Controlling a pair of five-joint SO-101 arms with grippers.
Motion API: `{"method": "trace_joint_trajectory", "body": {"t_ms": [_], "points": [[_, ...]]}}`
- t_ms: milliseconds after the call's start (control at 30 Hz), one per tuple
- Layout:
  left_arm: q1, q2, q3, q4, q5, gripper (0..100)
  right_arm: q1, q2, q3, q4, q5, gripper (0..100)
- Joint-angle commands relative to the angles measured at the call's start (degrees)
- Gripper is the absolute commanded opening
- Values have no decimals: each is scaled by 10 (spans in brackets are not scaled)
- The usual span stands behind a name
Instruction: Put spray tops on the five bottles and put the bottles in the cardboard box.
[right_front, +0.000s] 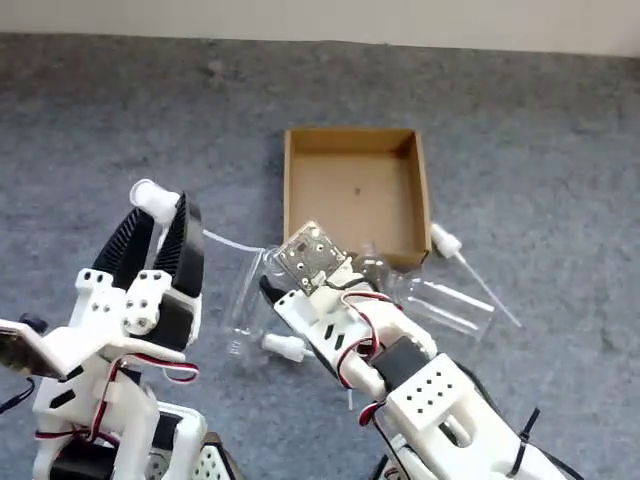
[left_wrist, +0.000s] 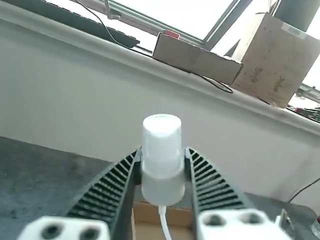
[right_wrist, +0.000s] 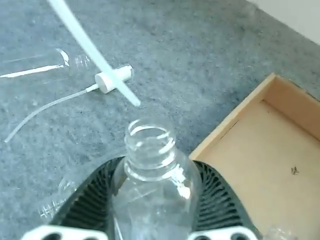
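My left gripper (right_front: 155, 208) is shut on a white spray top (left_wrist: 161, 157), held up above the carpet. Its thin dip tube (right_front: 232, 242) slants toward the right arm. My right gripper (right_wrist: 156, 167) is shut on a clear bottle (right_wrist: 152, 185) whose open neck (right_wrist: 149, 142) faces the tube's tip (right_wrist: 132, 100), a short gap apart. In the high view the right gripper (right_front: 272, 278) sits just off the cardboard box's (right_front: 350, 190) near left corner. The box (right_wrist: 270, 150) is open.
On the grey carpet a clear bottle (right_front: 243, 300) lies between the arms with a loose spray top (right_front: 283, 347) beside it. More clear bottles (right_front: 450, 305) and another spray top (right_front: 445, 241) lie right of the box. A spray top (right_wrist: 114, 80) and a bottle (right_wrist: 35, 65) lie beyond the held bottle.
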Motion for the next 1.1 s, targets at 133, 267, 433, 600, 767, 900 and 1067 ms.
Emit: {"method": "trace_joint_trajectory", "body": {"t_ms": [133,267,433,600,767,900,1067], "points": [[27,3,8,0,0,4,4,-2,-3,-15,-1,4],[31,7,44,-17,0,4,4,-3,-4,-15,-1,4],[33,8,87,-69,0,4,6,-3,-8,-15,-4,4],[105,9,92,-66,-35,4,8,-4,-65,-13,-5,4],[175,9,116,-68,-73,4,8,-3,-125,5,-5,4],[175,9,116,-68,-77,4,6,-3,-138,35,-6,4],[175,10,118,-69,-79,5,3,-15,-139,36,-10,4]]}}
